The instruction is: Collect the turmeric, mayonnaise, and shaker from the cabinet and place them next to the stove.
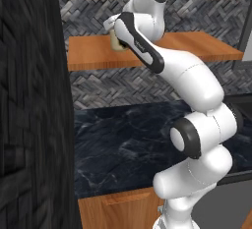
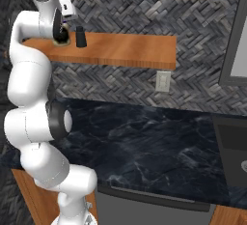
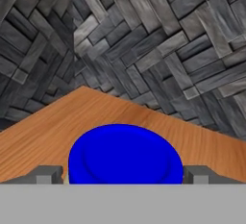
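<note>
The mayonnaise [image 3: 125, 158] shows its bright blue lid close up in the hand view, standing on the orange-brown cabinet [image 3: 43, 131] board. My gripper [image 3: 123, 175] is open, with one fingertip on each side of the lid and a small gap at the left one only. In the left base view the jar's cream body [image 1: 116, 43] peeks out behind my forearm. The dark tapered shaker [image 2: 80, 36] stands upright on the cabinet [image 2: 125, 50], just right of my hand. The turmeric is hidden or out of view.
Below the shelf runs a dark marble counter [image 2: 144, 142], backed by a grey herringbone wall with a socket plate [image 2: 163, 81]. A dark sunken fixture [image 2: 230, 144] sits at the counter's right end; I cannot tell if it is the stove. A black wall [image 1: 29, 105] stands close on the left.
</note>
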Robot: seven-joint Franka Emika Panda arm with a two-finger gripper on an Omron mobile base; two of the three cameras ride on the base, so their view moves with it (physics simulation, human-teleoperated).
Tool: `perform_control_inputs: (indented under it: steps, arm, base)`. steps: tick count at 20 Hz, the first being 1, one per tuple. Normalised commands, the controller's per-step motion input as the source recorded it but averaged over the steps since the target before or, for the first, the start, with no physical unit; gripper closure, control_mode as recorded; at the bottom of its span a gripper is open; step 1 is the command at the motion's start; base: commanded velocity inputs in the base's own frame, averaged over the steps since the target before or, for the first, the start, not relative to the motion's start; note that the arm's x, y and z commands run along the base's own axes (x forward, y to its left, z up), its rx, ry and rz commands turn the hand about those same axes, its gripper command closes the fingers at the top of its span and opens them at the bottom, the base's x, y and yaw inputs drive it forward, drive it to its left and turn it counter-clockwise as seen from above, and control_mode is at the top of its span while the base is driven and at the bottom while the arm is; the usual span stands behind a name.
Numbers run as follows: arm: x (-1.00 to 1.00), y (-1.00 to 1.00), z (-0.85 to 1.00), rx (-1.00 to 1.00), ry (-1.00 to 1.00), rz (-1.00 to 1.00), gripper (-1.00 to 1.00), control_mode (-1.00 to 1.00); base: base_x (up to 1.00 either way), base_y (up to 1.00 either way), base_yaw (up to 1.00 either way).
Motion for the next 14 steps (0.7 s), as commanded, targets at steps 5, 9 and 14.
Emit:
perform_control_inputs:
  steps: [5, 9, 14]
  arm:
    - [-0.07, 0.0, -0.01, 0.0, 0.0, 0.0, 1.0, -1.0]
    - [-0.2, 0.0, -0.05, 0.0, 0.0, 0.0, 1.0, -1.0]
    - [-0.53, 0.0, -0.15, 0.0, -0.03, 0.0, 1.0, -1.0]
  base:
    - [0.0, 0.0, 0.0]
    - [0.0, 0.0, 0.0]
    - [0.0, 0.0, 0.0]
